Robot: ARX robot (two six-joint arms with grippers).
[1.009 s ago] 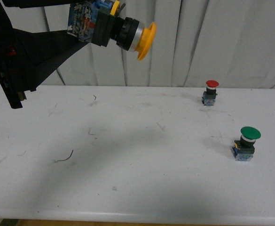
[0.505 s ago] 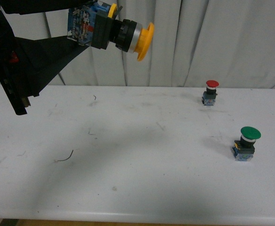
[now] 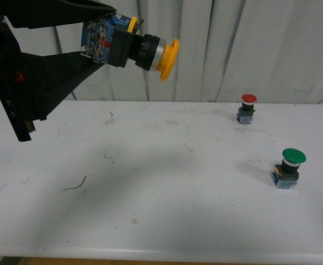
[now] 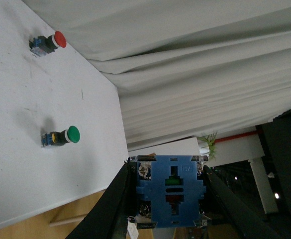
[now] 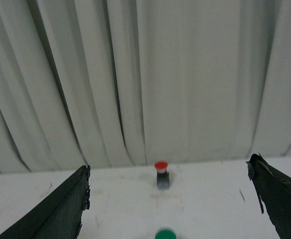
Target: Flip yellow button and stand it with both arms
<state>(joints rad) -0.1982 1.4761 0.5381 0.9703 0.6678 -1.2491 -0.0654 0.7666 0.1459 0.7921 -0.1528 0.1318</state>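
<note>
The yellow button [image 3: 133, 44] is held high above the table at the upper left of the front view. It lies sideways, yellow cap pointing right, blue contact block toward the arm. My left gripper [image 3: 98, 36] is shut on its blue block. In the left wrist view the block's blue underside [image 4: 170, 191] sits clamped between the two black fingers [image 4: 113, 204], and the gripper [image 4: 167, 199] is closed on it. My right gripper [image 5: 170, 199] is open and empty, its black fingers [image 5: 60, 211] spread wide above the table. The right arm does not show in the front view.
A red-capped button [image 3: 248, 108] stands at the back right of the white table [image 3: 161, 221], and a green-capped button [image 3: 289, 168] stands nearer at the right. Both also show in the left wrist view [image 4: 46, 43] [image 4: 60, 136]. A white curtain [image 3: 249, 49] hangs behind.
The left arm has shifted slightly, lowering the held button a little. The other buttons have not moved.
</note>
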